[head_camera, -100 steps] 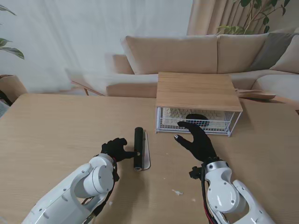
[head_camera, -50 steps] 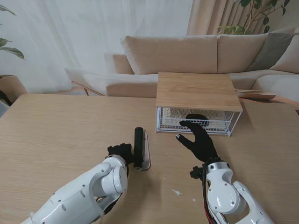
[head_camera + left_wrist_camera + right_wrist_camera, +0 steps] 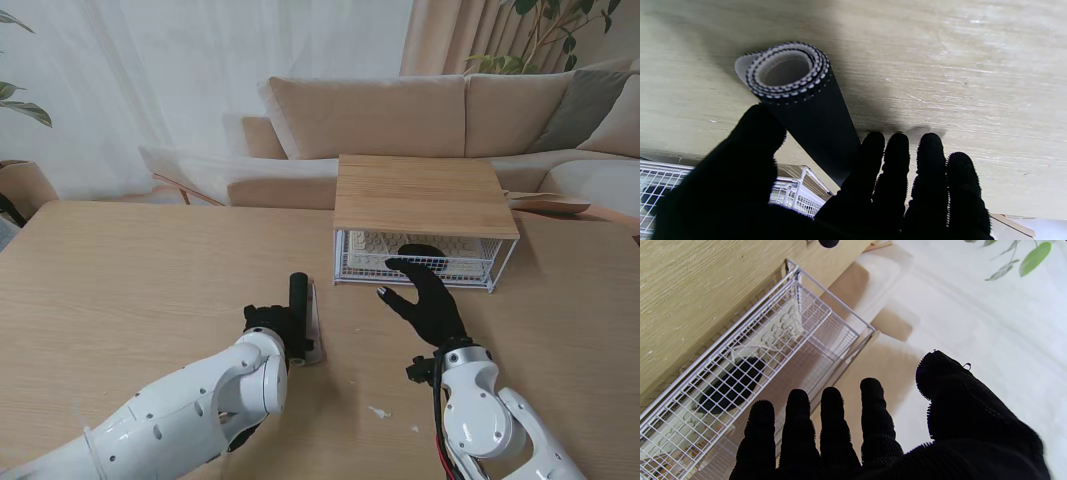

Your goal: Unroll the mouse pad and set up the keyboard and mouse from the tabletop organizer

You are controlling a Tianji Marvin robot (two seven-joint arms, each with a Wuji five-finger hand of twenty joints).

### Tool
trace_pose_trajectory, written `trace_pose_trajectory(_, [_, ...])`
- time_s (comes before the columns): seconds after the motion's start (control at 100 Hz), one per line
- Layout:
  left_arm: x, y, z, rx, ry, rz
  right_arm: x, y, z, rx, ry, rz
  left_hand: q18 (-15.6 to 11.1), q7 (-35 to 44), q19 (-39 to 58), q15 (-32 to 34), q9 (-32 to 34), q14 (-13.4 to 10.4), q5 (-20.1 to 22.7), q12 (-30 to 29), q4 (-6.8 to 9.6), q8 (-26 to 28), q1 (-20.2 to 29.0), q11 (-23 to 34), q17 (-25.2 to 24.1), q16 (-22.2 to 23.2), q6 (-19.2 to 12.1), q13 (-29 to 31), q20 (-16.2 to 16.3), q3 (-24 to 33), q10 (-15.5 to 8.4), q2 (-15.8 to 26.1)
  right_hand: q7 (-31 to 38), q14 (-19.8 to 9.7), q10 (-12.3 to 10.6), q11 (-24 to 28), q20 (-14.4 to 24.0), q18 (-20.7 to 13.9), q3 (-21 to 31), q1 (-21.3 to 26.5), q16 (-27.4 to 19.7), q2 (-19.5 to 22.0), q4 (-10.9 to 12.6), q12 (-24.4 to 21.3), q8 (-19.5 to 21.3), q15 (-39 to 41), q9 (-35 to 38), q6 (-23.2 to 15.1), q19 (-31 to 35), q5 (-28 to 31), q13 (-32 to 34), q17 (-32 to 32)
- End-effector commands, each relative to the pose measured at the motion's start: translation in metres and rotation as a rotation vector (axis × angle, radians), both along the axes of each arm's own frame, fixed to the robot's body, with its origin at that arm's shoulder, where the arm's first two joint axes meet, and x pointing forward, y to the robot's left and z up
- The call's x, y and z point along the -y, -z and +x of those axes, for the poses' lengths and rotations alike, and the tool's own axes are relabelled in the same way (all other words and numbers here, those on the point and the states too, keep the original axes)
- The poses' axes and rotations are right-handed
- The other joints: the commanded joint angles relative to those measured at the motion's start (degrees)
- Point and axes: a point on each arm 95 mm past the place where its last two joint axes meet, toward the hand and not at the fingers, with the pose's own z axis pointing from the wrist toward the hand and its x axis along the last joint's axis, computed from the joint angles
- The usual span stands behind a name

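**A:** Where is the mouse pad?

**B:** The mouse pad [image 3: 298, 312] lies on the wooden counter [image 3: 120, 290], near the middle and a little to the left of the organizer. It is a black roll, mostly wound up, with a narrow pale strip already flat on the counter along its right side. The left wrist camera looks at the roll's open end [image 3: 786, 71], showing layers of black with stitched edging around a pale core.

**A:** What is the left hand doing?

**B:** The left hand [image 3: 268, 322], in a black glove, sits at the nearer end of the roll. From the wrist view the thumb [image 3: 753, 133] is on one side of the roll and the four fingers [image 3: 897, 156] on the other, straight and spread apart. They are not closed around it; whether any finger touches the roll, I cannot tell.

**A:** And the right hand?

**B:** The right hand [image 3: 425, 300] is open and holds nothing, its fingers [image 3: 833, 413] extended toward the front of the organizer [image 3: 420, 195], a white wire basket under a wooden top.

**A:** What is inside it?

**B:** A pale keyboard [image 3: 375, 245] lies in the basket with a black mouse [image 3: 730, 383] on or beside it, seen through the mesh.
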Motion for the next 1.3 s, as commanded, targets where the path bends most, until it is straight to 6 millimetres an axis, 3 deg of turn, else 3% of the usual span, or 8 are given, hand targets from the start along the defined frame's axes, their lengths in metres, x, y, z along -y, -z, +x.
trace_pose_trajectory(0.0, [0.001,0.015,-0.01,-0.053,-0.007,0.001,-0.003,0.001,-0.002,-0.005,-0.007,0.011,-1.0,5.0,2.9,2.3,4.7,0.0,4.2,1.4,2.44,2.1,1.8,3.2,-0.6,1.5,-4.9,2.5,1.0,4.0,-4.4,-1.8,0.2,-0.3,-0.4,1.1,1.4,-0.9,-0.2,-1.1,0.6,2.0,2.4,0.5,-0.4,0.6,0.1,-0.6,-1.1,-0.8,-0.8,0.0])
trace_pose_trajectory(0.15, [0.0,0.017,-0.012,-0.047,0.012,0.042,-0.003,0.001,-0.003,-0.005,-0.002,0.019,-1.0,7.8,3.4,4.1,8.8,-1.1,7.7,2.8,3.29,4.5,6.3,4.8,0.4,1.9,-7.1,6.3,0.3,14.0,-5.9,-4.1,0.3,-0.2,-0.3,1.2,1.5,-0.9,-0.1,-0.9,0.6,1.9,2.4,0.5,-0.4,0.7,0.1,-0.6,-1.2,-0.7,-0.8,0.0])
trace_pose_trajectory(0.23, [-0.003,0.018,-0.011,-0.045,0.001,0.06,-0.004,0.001,-0.003,-0.006,-0.001,0.021,-0.8,10.6,3.8,4.7,10.9,-1.0,8.3,3.3,-0.75,1.8,14.4,5.4,1.3,1.7,-8.2,8.2,-0.1,19.4,-5.9,-9.8,0.3,-0.2,-0.4,1.3,1.5,-0.9,0.0,-1.0,0.7,2.0,2.4,0.6,-0.4,0.7,0.1,-0.6,-1.2,-0.7,-0.8,0.0])
trace_pose_trajectory(0.35, [-0.008,0.019,-0.01,-0.039,-0.013,0.082,-0.004,0.001,-0.003,-0.005,-0.003,0.02,0.3,13.0,4.8,5.2,15.9,-0.2,10.4,8.5,-3.61,-1.3,21.3,2.1,3.2,1.4,-8.5,11.3,-0.4,19.1,-5.3,-12.0,0.3,-0.2,-0.3,1.3,1.6,-0.9,0.0,-1.0,0.7,1.9,2.4,0.6,-0.3,0.8,0.2,-0.6,-1.3,-0.7,-0.7,0.0])
trace_pose_trajectory(0.62, [-0.021,0.018,-0.007,-0.007,-0.063,0.096,-0.005,0.001,-0.002,-0.009,-0.004,0.018,5.7,19.3,7.9,9.8,30.2,2.5,19.3,11.7,-4.3,-0.5,23.0,0.7,12.1,2.0,-9.9,23.7,1.3,18.6,-4.3,-12.3,0.4,-0.1,-0.1,1.4,1.8,-0.9,0.3,-0.7,0.7,1.9,2.4,0.6,-0.3,0.8,0.5,-0.4,-1.3,-0.4,-0.7,0.1])
trace_pose_trajectory(0.8, [-0.041,-0.002,-0.013,0.044,-0.036,0.094,-0.005,0.001,-0.002,-0.01,-0.005,0.014,6.7,20.9,8.9,13.0,30.3,1.0,15.4,14.6,-6.36,6.8,26.7,4.2,14.5,4.0,-9.7,26.7,2.5,11.7,-3.3,-6.8,0.5,0.0,0.1,2.1,1.9,-0.9,0.8,-0.5,0.8,1.2,2.5,0.9,-0.2,1.2,1.2,0.0,-1.3,-0.4,-0.4,0.4])
trace_pose_trajectory(0.97, [-0.065,-0.028,-0.023,0.109,-0.023,0.092,-0.005,0.002,-0.002,-0.019,-0.012,-0.028,4.9,24.4,8.4,15.3,25.5,-1.1,5.7,21.5,-5.02,14.4,35.2,7.7,11.7,9.0,-9.2,23.3,4.2,-3.7,-5.6,2.0,1.2,-0.4,-0.5,3.1,1.8,-1.2,5.1,0.2,1.2,-3.1,2.2,1.4,0.1,1.8,0.7,0.4,-1.5,-0.9,-0.4,1.1])
trace_pose_trajectory(1.29, [-0.08,-0.061,-0.04,0.291,0.043,-0.034,-0.017,0.005,0.0,-0.068,-0.034,-0.046,6.3,26.6,8.8,17.1,26.8,-1.3,4.7,26.0,-6.37,17.7,35.8,7.5,13.8,14.0,-8.7,25.5,7.3,-0.2,-6.1,0.6,1.2,0.4,0.4,4.8,2.2,-1.4,7.6,-1.0,2.0,-3.9,1.6,2.0,0.1,3.5,0.5,3.2,-1.3,-2.0,-0.4,0.9])
